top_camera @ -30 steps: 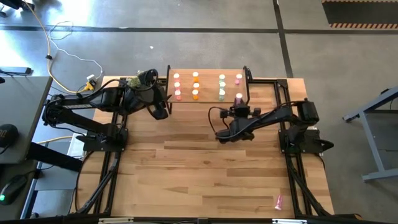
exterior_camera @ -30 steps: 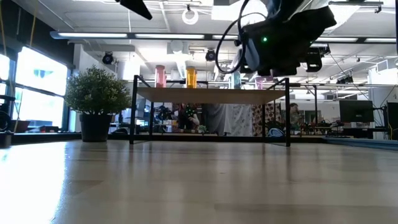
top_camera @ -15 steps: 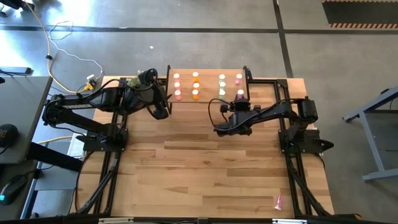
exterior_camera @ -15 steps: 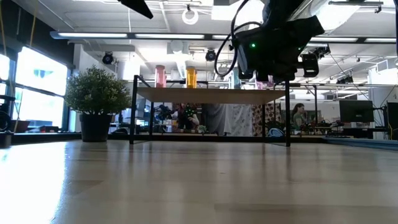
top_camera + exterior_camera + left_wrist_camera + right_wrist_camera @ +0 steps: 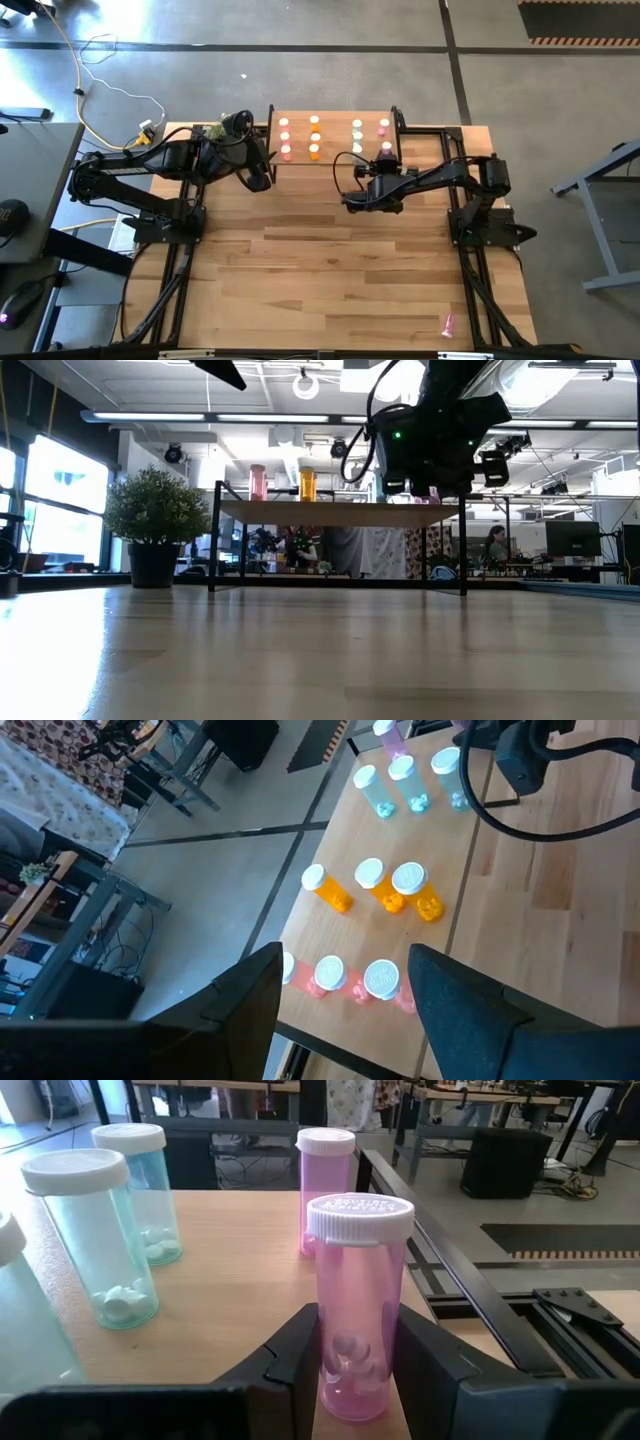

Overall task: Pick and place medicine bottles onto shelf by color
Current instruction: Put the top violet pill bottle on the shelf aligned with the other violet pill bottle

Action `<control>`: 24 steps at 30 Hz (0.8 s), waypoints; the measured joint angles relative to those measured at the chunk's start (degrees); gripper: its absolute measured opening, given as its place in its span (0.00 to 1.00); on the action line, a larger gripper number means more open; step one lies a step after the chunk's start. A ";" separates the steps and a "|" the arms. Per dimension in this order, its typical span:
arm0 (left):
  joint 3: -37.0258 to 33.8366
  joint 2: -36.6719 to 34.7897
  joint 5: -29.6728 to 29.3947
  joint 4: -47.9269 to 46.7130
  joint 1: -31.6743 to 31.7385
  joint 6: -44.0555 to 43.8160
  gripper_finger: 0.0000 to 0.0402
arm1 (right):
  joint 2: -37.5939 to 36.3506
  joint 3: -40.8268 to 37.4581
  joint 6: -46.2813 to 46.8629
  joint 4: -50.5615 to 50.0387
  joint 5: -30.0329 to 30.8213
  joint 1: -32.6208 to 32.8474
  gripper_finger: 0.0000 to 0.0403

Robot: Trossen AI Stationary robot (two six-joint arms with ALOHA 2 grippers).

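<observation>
The sorting looks nearly finished. On the shelf point(image 5: 335, 122), at twelve o'clock on the desk point(image 5: 320, 280) in the high view, the bottles already stand in colour columns: three red-pink bottles point(image 5: 330, 976), three orange bottles point(image 5: 372, 888), three pale green bottles point(image 5: 405, 782) and one pink bottle point(image 5: 326, 1180) at the far end of the last column. The right gripper point(image 5: 345, 1365) is over the shelf's right front corner with its fingers point(image 5: 430, 1370) clamped narrowly on a second pink pill bottle point(image 5: 358, 1305), upright and just in front of the first; whether its base already rests on the wood I cannot tell. The left gripper point(image 5: 345, 1000) waits off the shelf's left edge, fingers apart and empty. One stray pink bottle point(image 5: 447, 323) lies near the desk's five o'clock corner, so by my judgement a release here and that last fetch remain.
</observation>
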 joint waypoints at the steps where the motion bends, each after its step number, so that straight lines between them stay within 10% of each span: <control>1: 0.00 0.01 0.00 -0.01 0.00 -0.01 0.51 | -0.01 0.00 -0.02 0.02 -0.01 -0.16 0.24; 24: 0.00 0.01 0.15 -0.10 0.00 -0.02 0.51 | -0.12 0.07 -0.11 1.92 -2.17 -0.64 0.25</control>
